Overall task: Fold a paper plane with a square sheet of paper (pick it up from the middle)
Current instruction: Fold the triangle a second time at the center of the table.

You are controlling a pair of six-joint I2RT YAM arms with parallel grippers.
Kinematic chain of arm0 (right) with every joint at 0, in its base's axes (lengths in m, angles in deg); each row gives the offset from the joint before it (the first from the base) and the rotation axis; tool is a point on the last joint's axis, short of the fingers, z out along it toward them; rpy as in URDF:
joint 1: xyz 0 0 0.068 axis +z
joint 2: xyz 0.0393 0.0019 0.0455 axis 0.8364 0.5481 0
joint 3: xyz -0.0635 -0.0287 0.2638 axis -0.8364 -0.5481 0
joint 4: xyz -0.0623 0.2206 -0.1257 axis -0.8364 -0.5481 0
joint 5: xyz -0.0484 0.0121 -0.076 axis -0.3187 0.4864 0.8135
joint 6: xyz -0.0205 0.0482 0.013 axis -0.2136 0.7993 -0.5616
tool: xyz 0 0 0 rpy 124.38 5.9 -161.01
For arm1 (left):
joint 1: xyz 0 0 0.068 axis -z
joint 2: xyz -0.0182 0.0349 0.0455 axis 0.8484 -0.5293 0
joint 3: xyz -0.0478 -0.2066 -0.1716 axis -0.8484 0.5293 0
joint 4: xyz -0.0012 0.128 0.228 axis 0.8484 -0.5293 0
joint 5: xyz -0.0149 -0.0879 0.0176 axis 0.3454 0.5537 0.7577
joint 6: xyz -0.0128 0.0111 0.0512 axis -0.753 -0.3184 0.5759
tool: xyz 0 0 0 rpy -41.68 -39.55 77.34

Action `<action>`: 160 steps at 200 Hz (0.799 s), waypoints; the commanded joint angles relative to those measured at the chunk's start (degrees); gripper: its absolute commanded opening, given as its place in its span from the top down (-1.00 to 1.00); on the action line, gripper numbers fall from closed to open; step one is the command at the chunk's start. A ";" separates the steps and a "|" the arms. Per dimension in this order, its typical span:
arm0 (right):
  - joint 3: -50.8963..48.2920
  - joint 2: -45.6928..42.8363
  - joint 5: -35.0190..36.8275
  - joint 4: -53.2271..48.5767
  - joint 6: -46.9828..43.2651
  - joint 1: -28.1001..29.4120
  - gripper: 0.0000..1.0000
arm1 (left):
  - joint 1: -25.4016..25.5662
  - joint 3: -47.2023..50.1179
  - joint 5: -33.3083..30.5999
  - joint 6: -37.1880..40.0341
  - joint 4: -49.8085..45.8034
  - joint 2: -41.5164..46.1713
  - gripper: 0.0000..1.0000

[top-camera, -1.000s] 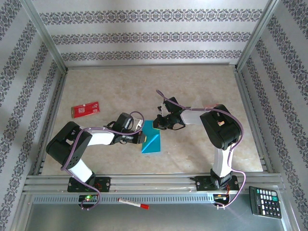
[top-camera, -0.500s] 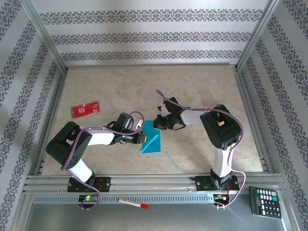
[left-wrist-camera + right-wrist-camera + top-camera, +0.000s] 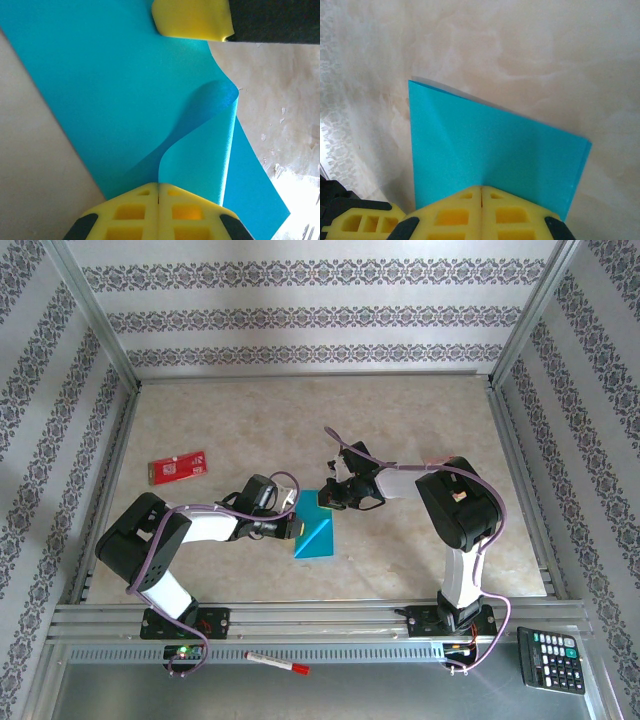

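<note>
A mid-fold step is judged to be in hand. The square sheet of paper [image 3: 316, 533] is seen at the centre of the top view, lying on the table [image 3: 430, 420] as a smaller creased shape. 1 flap is curled upward and is pinched in the clenched left gripper [image 3: 291, 527] at the sheet's left edge. The right gripper [image 3: 326, 499] is also clenched, its tips set on the sheet's upper edge; whether it is pinched or merely pressed there cannot be told. Next, the lifted flap needs to be carried across and flattened while the sheet is pinned.
</note>
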State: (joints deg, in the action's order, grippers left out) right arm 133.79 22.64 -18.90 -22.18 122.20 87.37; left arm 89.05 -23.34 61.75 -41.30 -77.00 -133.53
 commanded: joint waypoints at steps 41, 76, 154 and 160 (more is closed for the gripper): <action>-2.64 2.37 5.11 -6.20 -1.26 0.33 1.00 | -0.86 1.31 -1.45 0.11 -1.53 0.53 1.00; -2.61 2.34 5.13 -6.27 -1.35 0.33 1.00 | -0.82 1.26 -1.59 0.43 -1.80 0.20 1.00; -2.00 2.29 5.08 -6.31 -1.14 0.24 1.00 | -0.70 1.01 -2.00 0.34 -3.19 -1.04 1.00; -1.97 2.26 5.06 -6.45 -1.14 0.26 1.00 | -0.72 1.06 -2.05 0.38 -3.24 -1.17 1.00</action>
State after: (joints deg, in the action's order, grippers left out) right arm 133.79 22.64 -18.90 -22.18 122.20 87.37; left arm 89.05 -23.19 61.62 -41.30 -76.97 -133.44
